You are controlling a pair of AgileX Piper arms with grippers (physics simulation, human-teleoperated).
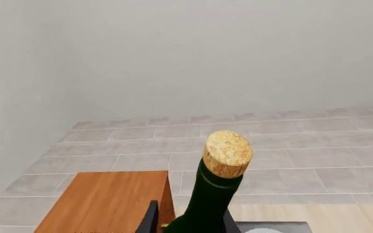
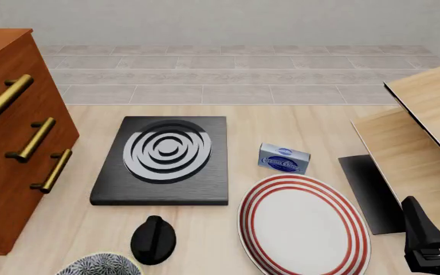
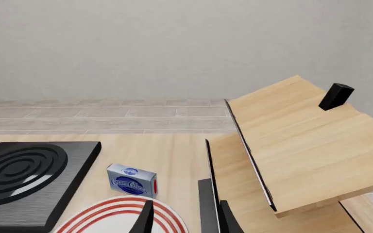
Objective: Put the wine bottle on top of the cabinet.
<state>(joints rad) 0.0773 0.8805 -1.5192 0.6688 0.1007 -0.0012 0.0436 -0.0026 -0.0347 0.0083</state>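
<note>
Our left fingers [image 1: 190, 224] grasp the wine bottle [image 1: 215, 189] above the cabinet [image 1: 109, 200]; our right fingers [image 3: 186, 218] hang released over the surface's [image 2: 281, 123] right edge.

Hotplate [image 2: 167, 160], blue box [image 2: 284, 158], striped plate [image 2: 304, 226].

The front view looks from above, forward and down across the table [image 2: 297, 123] toward the tiled floor and wall. It takes in the cabinet [image 2: 10, 143] at left, the black hob plate [image 2: 162, 163], the small blue box [image 2: 284, 158] and the striped plate [image 2: 304, 226].

The right wrist view sits low near the table, facing the far wall; it shares the hob plate [image 3: 27, 182], blue box [image 3: 132, 180] and striped plate [image 3: 118, 218] with the front view.

The left wrist view sits higher, close behind the wine bottle [image 1: 215, 194], looking over the cabinet top [image 1: 109, 199] toward the wall.
</note>
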